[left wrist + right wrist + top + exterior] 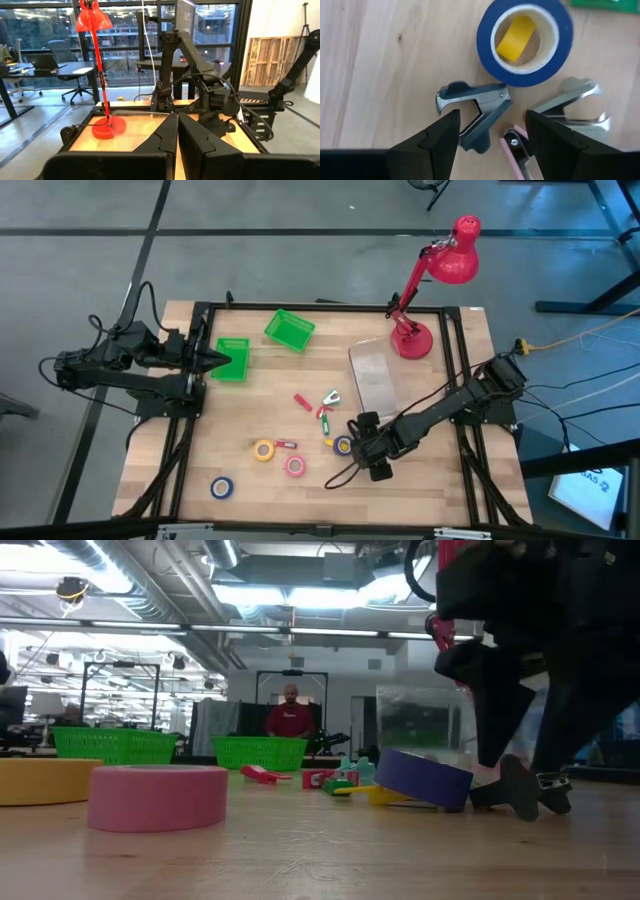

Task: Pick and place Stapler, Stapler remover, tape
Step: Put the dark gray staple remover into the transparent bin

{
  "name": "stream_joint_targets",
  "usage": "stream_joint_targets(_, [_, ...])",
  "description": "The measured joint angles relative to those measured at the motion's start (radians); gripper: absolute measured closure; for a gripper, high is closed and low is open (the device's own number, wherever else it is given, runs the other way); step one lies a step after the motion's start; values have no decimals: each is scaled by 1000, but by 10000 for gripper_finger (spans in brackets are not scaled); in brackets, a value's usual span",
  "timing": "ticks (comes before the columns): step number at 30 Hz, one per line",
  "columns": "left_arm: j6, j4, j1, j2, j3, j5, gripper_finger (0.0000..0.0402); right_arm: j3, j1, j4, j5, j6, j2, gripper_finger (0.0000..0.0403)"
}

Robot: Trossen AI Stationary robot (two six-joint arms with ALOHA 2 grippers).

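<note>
- High view: we have our right gripper (362,442) lowered near the table's front middle, just beside a blue tape roll (343,445), because the small items are clustered there. Our left gripper (215,358) waits at the back left over a green bin (232,359), likely the drop place; a second green bin (289,329) lies tilted nearby. The other tape rolls sit apart: yellow (264,449), pink (294,466), another blue (222,487). A red stapler (302,401) lies with its long axis slanting across the table. A red lamp (430,290) stands at the back right.
- Low view: the blue roll (425,778) sits tilted, one edge propped on something yellow beneath it, with our right arm coming down just beside it. The pink roll (158,795) lies flat close to the camera. A person stands in the room behind.
- Left wrist view: our left fingers (162,140) are pressed together, holding nothing, pointing across the table toward our right arm.
- Right wrist view: our right fingers (440,135) stand apart, straddling a grey staple remover (476,106), which lies on its side between them, jaws pointing away from the blue roll (525,42). We judge it the pick target. A second, silver remover (572,102) lies just beside, outside our fingers.
</note>
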Motion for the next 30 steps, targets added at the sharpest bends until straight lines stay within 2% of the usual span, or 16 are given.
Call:
stream_joint_targets(4, [0, 0, 0, 0, 0, 0, 392, 8, -1, 1, -20, 12, 46, 176])
stream_joint_targets(16, [0, 0, 0, 0, 0, 0, 391, 15, -1, 5, -56, 16, 54, 180])
stream_joint_targets(19, [0, 0, 0, 0, 0, 0, 392, 15, -1, 5, -70, 36, 54, 198])
stream_joint_targets(30, [0, 0, 0, 0, 0, 0, 391, 15, -1, 5, -71, 68, 54, 306])
